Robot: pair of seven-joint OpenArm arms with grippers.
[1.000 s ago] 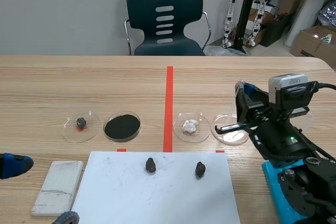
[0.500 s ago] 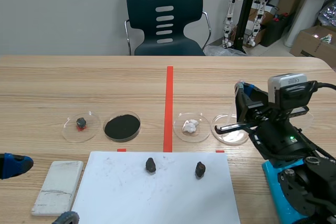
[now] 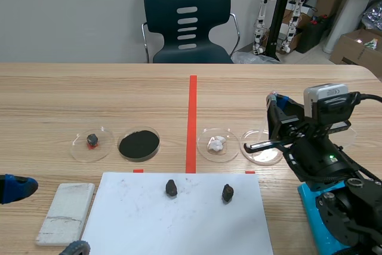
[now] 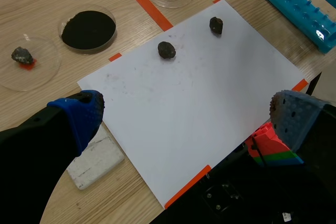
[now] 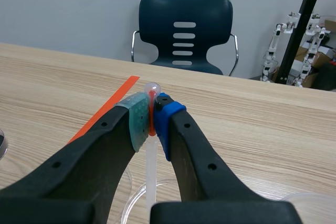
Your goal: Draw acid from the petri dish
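In the scene view the right claw [image 3: 276, 103] hangs at the right side, just above a clear dish [image 3: 253, 154] that sits right of the red tape line. Left of that dish is a dish with a white lump [image 3: 218, 144]. Across the tape are a dish of black powder [image 3: 139, 144] and, furthest left, a dish with a small stone [image 3: 91, 143]. Nearer lies a white sheet [image 3: 179, 225] with two dark stones [image 3: 171, 187] on it, well apart. A white block [image 3: 65, 212] lies at its left and a blue rack [image 3: 313, 213] near right. The left claw [image 3: 46, 217] is well above the table at the near left, its fingers spread wide. A dark chair [image 3: 187, 19] stands beyond the table [image 3: 89, 94].

In the left wrist view the spread fingers hold nothing. The sheet lies under and ahead of them, and the block lies beside the blue-padded finger.

In the right wrist view the right claw's pads are pressed together on a dropper [image 5: 151, 166], just below its bulb. The pale stem runs straight down toward the rim of the clear dish beneath. Its lower end is hidden behind the fingers, so I cannot tell whether it touches the dish.
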